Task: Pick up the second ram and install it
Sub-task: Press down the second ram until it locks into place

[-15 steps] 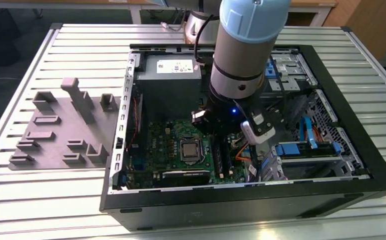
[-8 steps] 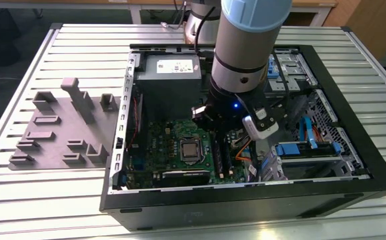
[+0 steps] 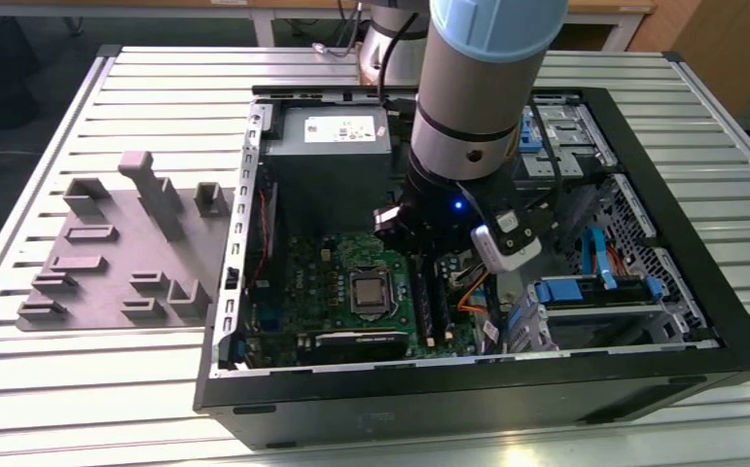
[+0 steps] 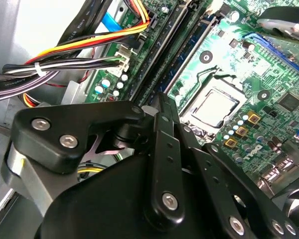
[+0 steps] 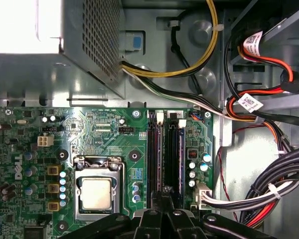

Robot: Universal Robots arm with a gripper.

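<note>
When judged from the exterior view: gripper (image 3: 437,258) down inside the open computer case (image 3: 479,389) on the slatted counter (image 3: 89,389), low over the motherboard (image 3: 329,292) and right at the black memory slots (image 3: 424,297). Grey fixture (image 3: 115,253) well apart toward the exterior view's left, outside the case, with no stick to be made out on its blocks. Gripper mostly masked by the arm's own wrist, so no telling how far open or what in hold. Turning to the second wrist view: gripper (image 4: 162,107) as a mass of black links narrowing to one slim upright tip, aimed at the memory slots (image 4: 174,45) running away from it, with the processor socket (image 4: 214,107) just beside. Fingers shut; cannot tell whether clamped on anything. Turning to the first wrist view: gripper (image 5: 164,191) centred on the near end of the memory slots (image 5: 164,149), long axis of the slots leading straight away from the tip, processor socket (image 5: 95,191) on one side and the cable bundle (image 5: 269,194) on the other. Second ram hard to separate from dark slots and dark links; judged to lie edge-on at or under the tip, lengthwise along the slots, not carried. Near ends of the slots covered by the gripper, so seating and latches unreadable.
</note>
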